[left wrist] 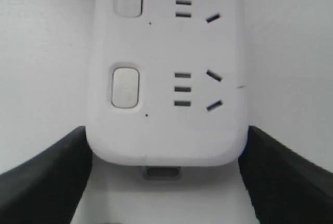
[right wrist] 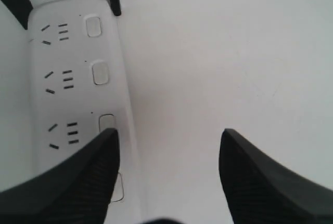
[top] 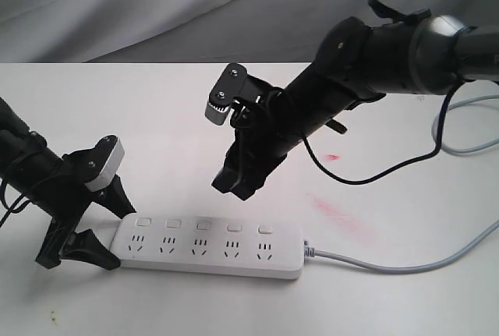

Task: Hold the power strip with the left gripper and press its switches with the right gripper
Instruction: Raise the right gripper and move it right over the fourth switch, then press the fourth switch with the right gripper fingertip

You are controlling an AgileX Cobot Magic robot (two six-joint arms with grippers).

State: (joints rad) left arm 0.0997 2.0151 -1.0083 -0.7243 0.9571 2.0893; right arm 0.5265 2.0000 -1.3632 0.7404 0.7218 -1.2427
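The white power strip [top: 210,252] lies flat near the table's front edge, with its row of switches [top: 200,225] on the far side of the outlets. My left gripper [top: 123,238] is shut on the strip's left end, and its black fingers [left wrist: 47,177] press both sides of the power strip [left wrist: 166,52]. One switch [left wrist: 125,87] sits just beyond them. My right gripper [top: 234,188] hangs open above the table, just behind the middle switches and clear of them. In the right wrist view, the right gripper [right wrist: 169,133] holds nothing, and the power strip [right wrist: 78,78] and its switches [right wrist: 100,73] lie beside one finger.
The strip's thin grey cord [top: 390,266] runs off to the right across the white table [top: 156,118]. A black cable [top: 366,176] loops down from the right arm. Grey cables [top: 468,137] lie at the right edge. Red smears [top: 339,215] mark the tabletop.
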